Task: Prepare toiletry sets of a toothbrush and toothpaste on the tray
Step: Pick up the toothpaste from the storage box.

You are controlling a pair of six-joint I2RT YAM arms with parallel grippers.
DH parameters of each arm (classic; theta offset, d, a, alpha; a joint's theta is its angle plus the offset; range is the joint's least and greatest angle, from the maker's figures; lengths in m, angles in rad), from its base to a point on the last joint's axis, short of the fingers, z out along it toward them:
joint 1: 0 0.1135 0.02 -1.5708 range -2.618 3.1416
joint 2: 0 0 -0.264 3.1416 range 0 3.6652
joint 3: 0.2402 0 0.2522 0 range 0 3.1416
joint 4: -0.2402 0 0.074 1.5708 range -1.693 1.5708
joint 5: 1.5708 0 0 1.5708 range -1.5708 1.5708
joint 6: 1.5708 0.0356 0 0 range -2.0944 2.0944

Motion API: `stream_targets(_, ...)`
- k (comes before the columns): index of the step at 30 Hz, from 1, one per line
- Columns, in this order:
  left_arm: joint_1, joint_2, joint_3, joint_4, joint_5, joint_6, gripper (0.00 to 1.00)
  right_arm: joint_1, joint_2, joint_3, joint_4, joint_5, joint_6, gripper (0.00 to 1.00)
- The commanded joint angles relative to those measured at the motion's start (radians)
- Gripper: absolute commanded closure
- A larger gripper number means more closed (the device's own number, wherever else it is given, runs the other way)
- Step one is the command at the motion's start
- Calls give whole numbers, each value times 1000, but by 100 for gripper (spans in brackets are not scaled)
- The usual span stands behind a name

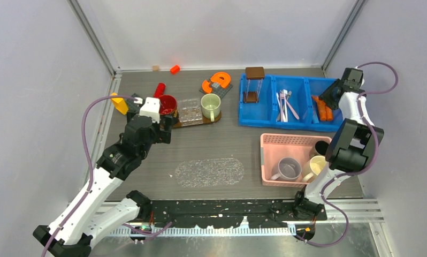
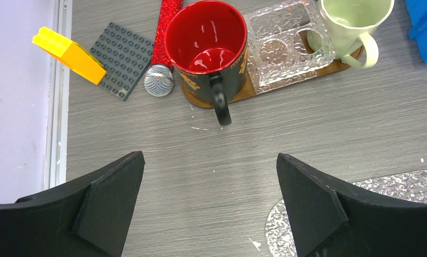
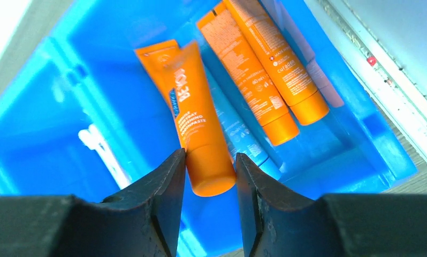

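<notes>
Several orange toothpaste tubes (image 1: 324,110) lie in the right compartment of the blue bin (image 1: 265,122). My right gripper (image 1: 330,98) reaches into it. In the right wrist view the gripper (image 3: 210,154) is shut on the cap end of one toothpaste tube (image 3: 198,107), a finger against each side. Four more tubes (image 3: 259,80) lie beside it. White and pink toothbrushes (image 1: 284,105) lie in the middle compartment. The clear glass tray (image 1: 190,111) sits on a brown board at mid left. My left gripper (image 1: 166,133) hovers open and empty (image 2: 208,156) over bare table in front of it.
A red mug (image 2: 208,51) and a pale green mug (image 2: 350,24) flank the glass tray (image 2: 283,45). A pink basket (image 1: 265,160) with mugs sits near the right arm's base. A clear oval mat (image 1: 210,172) lies at table centre. Blocks and a red microphone (image 2: 163,48) lie at back left.
</notes>
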Motion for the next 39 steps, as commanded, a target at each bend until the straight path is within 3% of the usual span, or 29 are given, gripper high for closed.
stream_targets(1, 5, -24, -4, 59, 12, -4, 2, 6, -117, -22, 8, -23, 37, 99)
stream_targets(21, 6, -28, -9, 64, 23, -16, 3, 5, -442, -352, 219, 113, 253, 99)
stream_targets(35, 6, -29, -12, 68, 29, -19, 3, 5, -350, -462, 160, 190, 162, 99)
stream_targets(39, 7, -32, -12, 69, 27, -17, 3, 5, -296, -439, 172, 197, 128, 89)
